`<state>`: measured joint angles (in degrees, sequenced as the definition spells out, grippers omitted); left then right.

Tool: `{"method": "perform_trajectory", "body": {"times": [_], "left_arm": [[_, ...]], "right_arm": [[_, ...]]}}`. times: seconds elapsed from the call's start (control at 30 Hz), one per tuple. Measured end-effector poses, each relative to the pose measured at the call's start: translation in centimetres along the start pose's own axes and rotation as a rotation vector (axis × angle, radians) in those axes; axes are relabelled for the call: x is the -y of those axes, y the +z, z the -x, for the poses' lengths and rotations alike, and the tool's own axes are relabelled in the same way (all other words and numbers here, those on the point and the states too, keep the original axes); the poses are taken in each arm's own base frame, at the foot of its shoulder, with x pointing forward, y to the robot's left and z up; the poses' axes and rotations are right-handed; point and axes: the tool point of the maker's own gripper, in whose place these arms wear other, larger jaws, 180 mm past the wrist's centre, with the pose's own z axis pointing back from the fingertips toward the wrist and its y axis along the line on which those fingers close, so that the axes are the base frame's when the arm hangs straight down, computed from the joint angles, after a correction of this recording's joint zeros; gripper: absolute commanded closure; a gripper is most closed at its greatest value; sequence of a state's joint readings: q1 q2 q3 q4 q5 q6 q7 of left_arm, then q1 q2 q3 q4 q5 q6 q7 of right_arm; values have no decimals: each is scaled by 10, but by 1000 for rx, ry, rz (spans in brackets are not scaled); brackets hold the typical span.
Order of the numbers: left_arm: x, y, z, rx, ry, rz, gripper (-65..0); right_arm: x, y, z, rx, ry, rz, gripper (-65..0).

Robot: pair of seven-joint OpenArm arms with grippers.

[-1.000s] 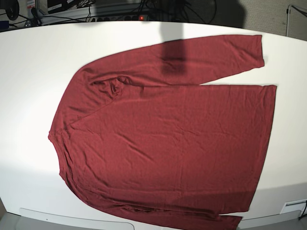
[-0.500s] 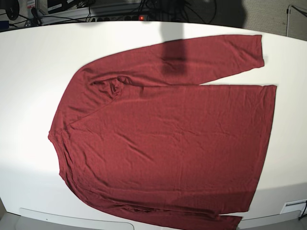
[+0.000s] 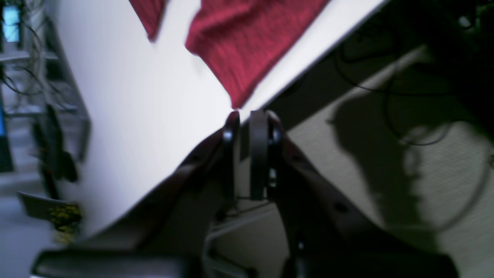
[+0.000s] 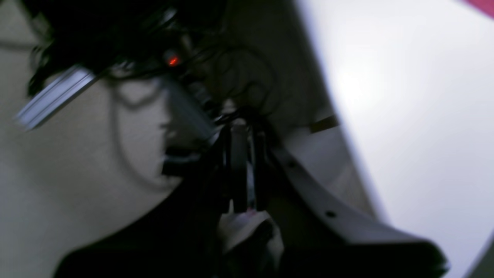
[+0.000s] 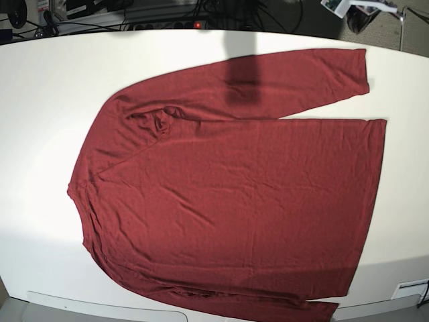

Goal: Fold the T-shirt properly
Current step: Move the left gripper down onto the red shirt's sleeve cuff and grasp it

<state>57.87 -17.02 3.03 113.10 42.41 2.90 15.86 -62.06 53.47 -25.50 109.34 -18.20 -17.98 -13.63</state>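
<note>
2 grippers blurred: left gripper (image 3: pixel 249 116) nearly clenched, right gripper (image 4: pixel 241 129) clenched, both empty; T-shirt (image 5: pixel 228 194) sleeve cropped.

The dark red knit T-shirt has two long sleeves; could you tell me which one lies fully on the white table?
The far sleeve, stretched along the back edge. The near sleeve runs past the front edge and out of frame.

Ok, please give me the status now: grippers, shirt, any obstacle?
Left gripper empty, jaws nearly shut, just off the sleeve cuff. Right gripper shut, empty, off the table. Shirt flat, unfolded. Nothing blocking.
</note>
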Motion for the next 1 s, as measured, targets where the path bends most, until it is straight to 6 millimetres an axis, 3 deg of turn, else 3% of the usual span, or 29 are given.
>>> {"method": "perform_trajectory", "body": {"times": [0.13, 0.3, 0.53, 0.73, 1.0], "left_arm": [[0, -12, -12, 34, -40, 29, -205], [-5, -30, -29, 77, -66, 56, -207], [10, -39, -40, 111, -138, 193, -207], [6, -41, -32, 109, -191, 202, -206], [35, -57, -3, 78, -185, 285, -206]], "right_arm": [[17, 2, -14, 53, 57, 40, -37], [49, -6, -19, 57, 88, 113, -137], [87, -17, -26, 63, 115, 203, -143], [93, -19, -30, 69, 113, 221, -143], [93, -19, -28, 61, 113, 221, -143]]}}
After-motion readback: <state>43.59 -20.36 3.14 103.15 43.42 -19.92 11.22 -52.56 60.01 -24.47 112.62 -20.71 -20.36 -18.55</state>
